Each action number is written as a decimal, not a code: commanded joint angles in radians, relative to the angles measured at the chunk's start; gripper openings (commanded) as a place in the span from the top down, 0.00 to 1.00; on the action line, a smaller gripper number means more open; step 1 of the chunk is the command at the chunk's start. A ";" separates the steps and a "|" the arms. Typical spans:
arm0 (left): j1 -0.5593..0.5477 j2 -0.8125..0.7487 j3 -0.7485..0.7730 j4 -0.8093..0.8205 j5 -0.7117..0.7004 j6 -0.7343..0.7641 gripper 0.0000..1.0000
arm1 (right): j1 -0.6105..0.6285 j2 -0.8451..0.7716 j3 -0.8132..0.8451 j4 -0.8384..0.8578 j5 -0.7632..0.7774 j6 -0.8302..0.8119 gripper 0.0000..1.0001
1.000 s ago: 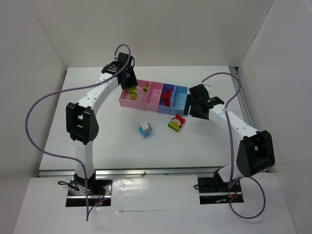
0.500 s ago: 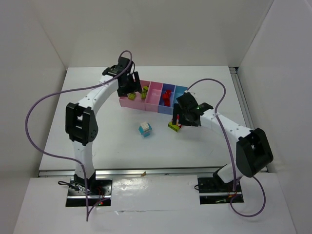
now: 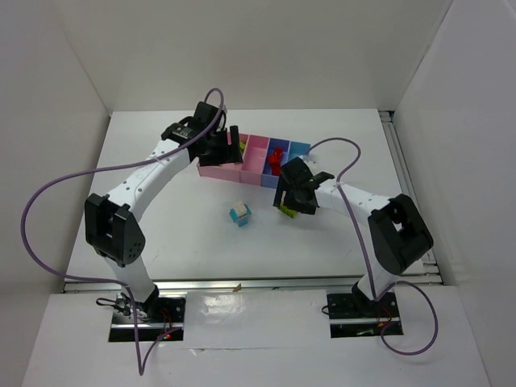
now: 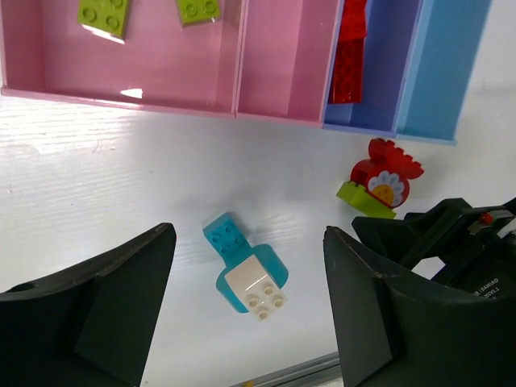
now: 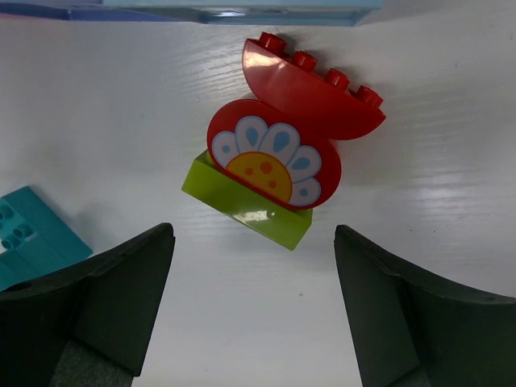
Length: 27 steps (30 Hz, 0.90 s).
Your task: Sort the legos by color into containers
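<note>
white grained table (image 3: 161, 234), white walls (image 3: 266, 48) on three sides. containers (image 4: 121, 97) at the far middle: lime legos (image 4: 103, 14) in the left pink bin, red legos (image 4: 348, 56) in the periwinkle one. in front of the containers lie a cyan-white clump (image 3: 240, 214) and a red-lime flower clump (image 5: 270, 173). left gripper (image 4: 248, 238) above the containers' left end, fingers spread, empty. right gripper (image 5: 254, 266) fingers spread, straddling the flower clump without touching it.

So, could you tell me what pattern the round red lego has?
The red lego shows a white flower, blue-marked petals, yellow centre; clearest in right wrist view.
</note>
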 commanded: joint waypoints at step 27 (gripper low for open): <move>-0.034 0.001 -0.017 0.013 0.047 0.066 0.18 | 0.001 -0.040 0.006 0.051 0.043 0.010 0.07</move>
